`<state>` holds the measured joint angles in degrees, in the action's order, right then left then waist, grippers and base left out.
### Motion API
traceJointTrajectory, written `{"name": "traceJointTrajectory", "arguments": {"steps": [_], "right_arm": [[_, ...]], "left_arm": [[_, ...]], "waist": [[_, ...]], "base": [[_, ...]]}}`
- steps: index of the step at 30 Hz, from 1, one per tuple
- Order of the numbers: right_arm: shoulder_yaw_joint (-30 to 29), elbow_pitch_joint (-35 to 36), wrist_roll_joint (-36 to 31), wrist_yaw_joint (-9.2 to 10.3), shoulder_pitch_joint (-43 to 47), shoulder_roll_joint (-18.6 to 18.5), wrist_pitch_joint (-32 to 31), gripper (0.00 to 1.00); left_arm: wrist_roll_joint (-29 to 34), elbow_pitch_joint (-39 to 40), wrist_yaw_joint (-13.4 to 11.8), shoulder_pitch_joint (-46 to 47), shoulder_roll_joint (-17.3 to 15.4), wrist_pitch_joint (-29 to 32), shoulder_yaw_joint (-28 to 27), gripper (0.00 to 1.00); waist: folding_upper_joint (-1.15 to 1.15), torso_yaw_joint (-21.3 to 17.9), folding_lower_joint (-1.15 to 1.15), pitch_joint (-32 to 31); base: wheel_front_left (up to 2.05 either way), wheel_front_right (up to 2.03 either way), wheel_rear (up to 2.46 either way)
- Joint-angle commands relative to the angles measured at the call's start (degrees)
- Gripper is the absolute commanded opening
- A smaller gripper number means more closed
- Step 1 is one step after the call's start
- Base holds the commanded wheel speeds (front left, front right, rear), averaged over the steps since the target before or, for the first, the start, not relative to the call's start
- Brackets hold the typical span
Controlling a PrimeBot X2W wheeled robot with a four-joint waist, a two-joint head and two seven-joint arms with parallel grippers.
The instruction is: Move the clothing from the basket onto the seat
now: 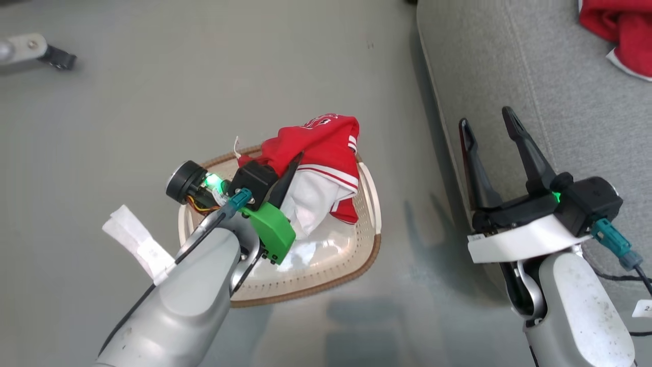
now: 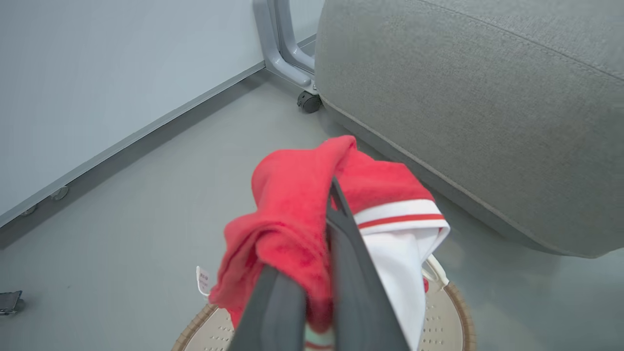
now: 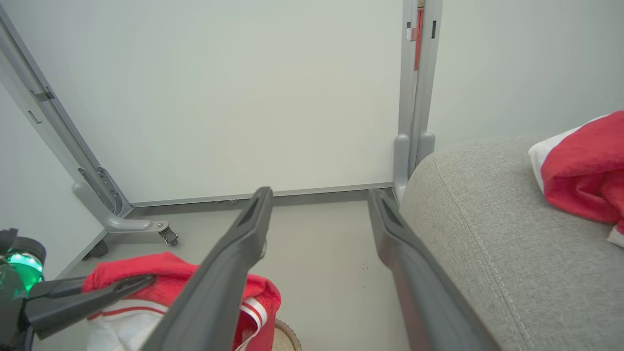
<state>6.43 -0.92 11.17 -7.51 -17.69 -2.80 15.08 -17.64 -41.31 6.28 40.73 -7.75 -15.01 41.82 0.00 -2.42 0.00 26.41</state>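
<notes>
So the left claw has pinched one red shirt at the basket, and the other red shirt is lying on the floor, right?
Not quite. The left gripper is shut on one red garment at the basket, but the other red garment lies on the grey seat, not the floor, as the head view shows.

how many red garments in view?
2. One garment pinched in the left gripper over the basket; other garment on the seat. Basket partly hidden, maybe more.

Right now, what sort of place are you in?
Probably a test room staged like a home: plain wall panels on wheeled frames, a grey floor, and a seat beside a basket.
</notes>
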Motion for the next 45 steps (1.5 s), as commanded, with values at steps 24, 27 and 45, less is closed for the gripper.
{"name": "traceJointTrajectory", "arguments": {"steps": [24, 27, 45], "right_arm": [[0.3, -2.2, 2.1, 0.04, 8.6, -0.2, 0.1, 1.0], [0.1, -2.2, 2.3, 0.04, 9.2, -0.2, 0.1, 1.0], [0.7, -1.1, 2.7, 0.03, 10.7, -0.2, 0.1, 1.0]], "left_arm": [[4.9, 22.1, 0.5, -4.3, 3.8, -0.2, -11.3, 0.0], [5.2, 23.6, 0.6, -3.3, 4.0, -0.2, -11.4, 0.0], [5.7, 26.7, 0.7, -4.5, 4.5, -0.2, -11.5, 0.0]], "waist": [[0.0, 0.1, 0.0, -18.6], [0.0, -0.1, 0.0, -19.4], [0.0, -0.2, 0.0, -22.9]], "base": [[0.0, 0.0, 0.0], [0.0, 0.0, 0.0], [0.0, 0.0, 0.0]]}}
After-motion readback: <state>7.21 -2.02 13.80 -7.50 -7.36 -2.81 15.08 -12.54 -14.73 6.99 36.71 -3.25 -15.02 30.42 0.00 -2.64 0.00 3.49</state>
